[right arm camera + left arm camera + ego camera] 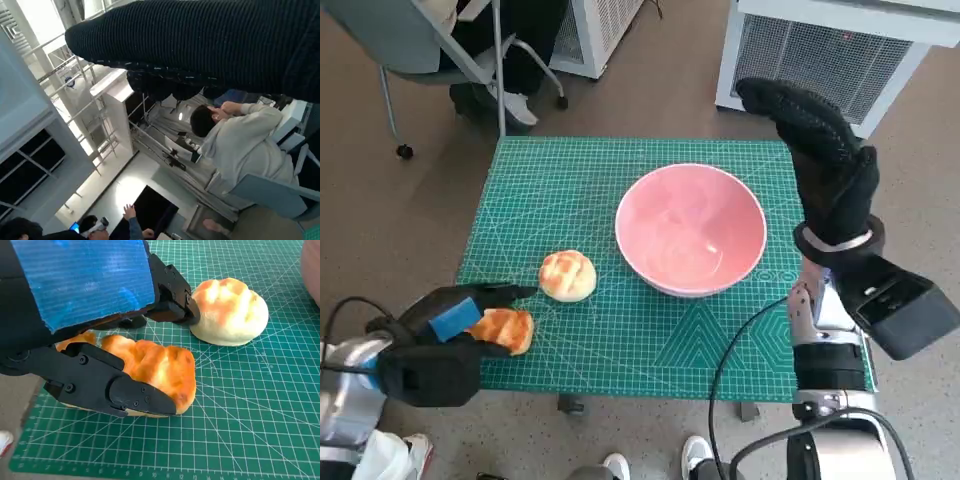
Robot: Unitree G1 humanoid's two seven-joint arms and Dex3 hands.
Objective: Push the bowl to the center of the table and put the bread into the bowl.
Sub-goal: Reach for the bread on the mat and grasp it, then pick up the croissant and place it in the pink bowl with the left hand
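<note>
Bread, a flat toasted slab within the open left hand; gloved right hand spread, empty

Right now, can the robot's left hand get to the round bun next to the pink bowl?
Probably yes: the left hand is still open around the toasted bread, and its fingertips nearly touch the round bun, with nothing between.

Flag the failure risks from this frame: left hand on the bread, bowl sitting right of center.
1. The left hand is still open around the flat bread near the mat's front left corner; the fingers are around only one end, so it could slip on lifting.
2. The round bun lies right by the fingertips; a sweep toward the pink bowl may knock it.
3. The right hand is raised beside the bowl, not touching it; the bowl looks right of centre, so the push may be unfinished.
</note>
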